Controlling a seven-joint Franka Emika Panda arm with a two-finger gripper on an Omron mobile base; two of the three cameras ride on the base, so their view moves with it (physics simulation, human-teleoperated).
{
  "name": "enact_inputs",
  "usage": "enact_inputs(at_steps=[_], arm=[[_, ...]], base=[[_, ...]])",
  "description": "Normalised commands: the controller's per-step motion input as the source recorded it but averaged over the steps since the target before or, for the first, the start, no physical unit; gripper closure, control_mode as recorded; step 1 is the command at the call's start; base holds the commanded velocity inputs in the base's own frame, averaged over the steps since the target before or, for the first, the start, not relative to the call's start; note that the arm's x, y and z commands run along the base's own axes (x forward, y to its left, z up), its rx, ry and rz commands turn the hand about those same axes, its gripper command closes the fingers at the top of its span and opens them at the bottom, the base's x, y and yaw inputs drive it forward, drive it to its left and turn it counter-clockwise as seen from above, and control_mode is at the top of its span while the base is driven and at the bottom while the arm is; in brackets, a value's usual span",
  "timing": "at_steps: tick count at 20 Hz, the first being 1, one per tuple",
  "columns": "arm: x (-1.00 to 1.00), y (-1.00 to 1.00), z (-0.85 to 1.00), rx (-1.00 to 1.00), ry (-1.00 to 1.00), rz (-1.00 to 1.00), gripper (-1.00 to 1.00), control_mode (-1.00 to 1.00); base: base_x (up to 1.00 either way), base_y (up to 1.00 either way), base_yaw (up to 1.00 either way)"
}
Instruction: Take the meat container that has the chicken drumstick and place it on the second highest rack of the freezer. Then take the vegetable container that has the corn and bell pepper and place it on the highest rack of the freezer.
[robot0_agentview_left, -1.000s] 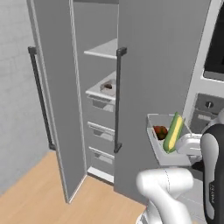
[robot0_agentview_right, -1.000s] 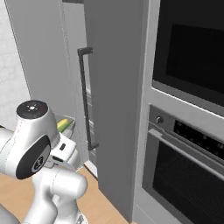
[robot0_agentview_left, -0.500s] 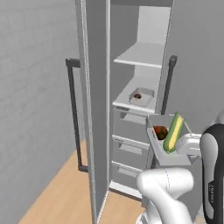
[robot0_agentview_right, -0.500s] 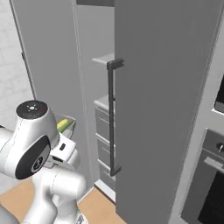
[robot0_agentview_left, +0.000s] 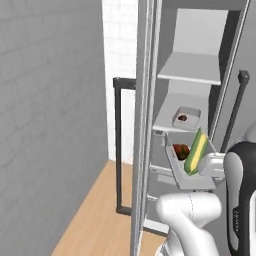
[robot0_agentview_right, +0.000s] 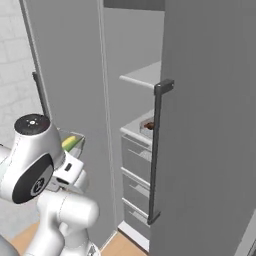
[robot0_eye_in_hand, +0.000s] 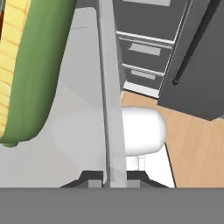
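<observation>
Right in front of the open freezer (robot0_agentview_left: 200, 60), my pincer (robot0_eye_in_hand: 114, 177) was pinched shut on the wall of the veggie tray (robot0_agentview_left: 186, 176). My tray held the corn (robot0_agentview_left: 195, 152) and the bell pepper (robot0_agentview_left: 181, 150). Behind it, the chicken drumstick (robot0_agentview_left: 183, 118) sat in its own tray on the second highest rack (robot0_agentview_left: 167, 117).

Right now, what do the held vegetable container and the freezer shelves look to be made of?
The vegetable container looks like opaque, matte light-grey plastic: the corn and bell pepper show over its rim. The highest rack and second highest rack read as matte light-grey boards, plastic or painted metal; flat, with no shine to settle it.
</observation>
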Motion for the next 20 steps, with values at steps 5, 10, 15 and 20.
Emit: enact_inputs(at_steps=[5,10,15,20], arm=[[0.0,0.0,0.0,0.0,0.0,0.0,1.0,1.0],[0.0,0.0,0.0,0.0,0.0,0.0,1.0,1.0],[0.0,0.0,0.0,0.0,0.0,0.0,1.0,1.0],[0.0,0.0,0.0,0.0,0.0,0.0,1.0,1.0]], base=[[-0.28,-0.43,-0.16],[0.28,-0.06,-0.18],[0.38,-0.38,-0.25],[0.23,-0.31,-0.28]])
